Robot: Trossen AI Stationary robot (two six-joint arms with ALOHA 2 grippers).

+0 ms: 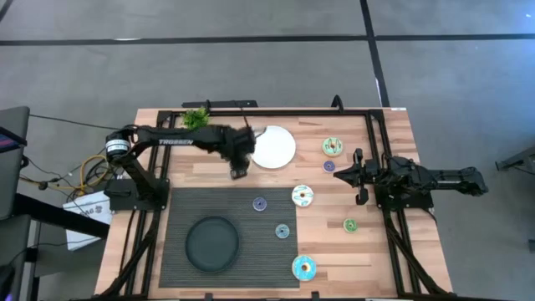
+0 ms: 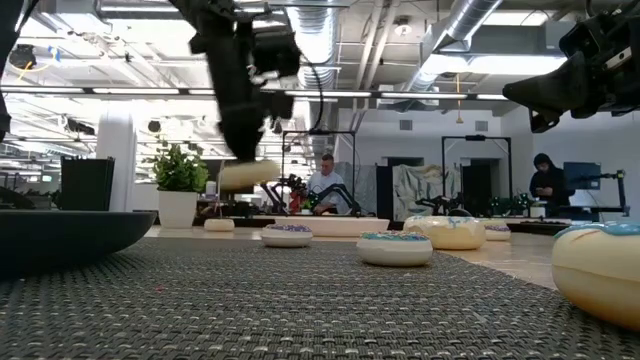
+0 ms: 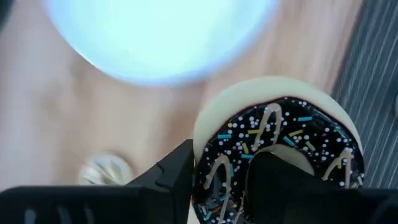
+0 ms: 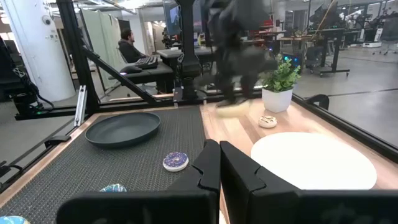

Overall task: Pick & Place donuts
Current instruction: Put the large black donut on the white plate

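Left hand (image 3: pixel 249 186): clamped on the chocolate donut (image 3: pixel 273 149), held above the counter (image 1: pixel 201 167) just beside the white plate (image 1: pixel 274 147).
Right hand (image 4: pixel 219 168): fingers together, waiting over the counter's right side.
Other donuts: blue donut (image 1: pixel 303 267) near edge; white donut (image 1: pixel 302 196) and green donut (image 1: pixel 333 147) right of the plate.
Black dish (image 1: pixel 212 243): on the dark mat (image 1: pixel 184 209).

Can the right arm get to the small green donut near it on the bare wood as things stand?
Probably yes. The small green donut lies alone on bare wood just beside the right hand, which is shut and empty; the left hand, holding the chocolate donut, is well away.
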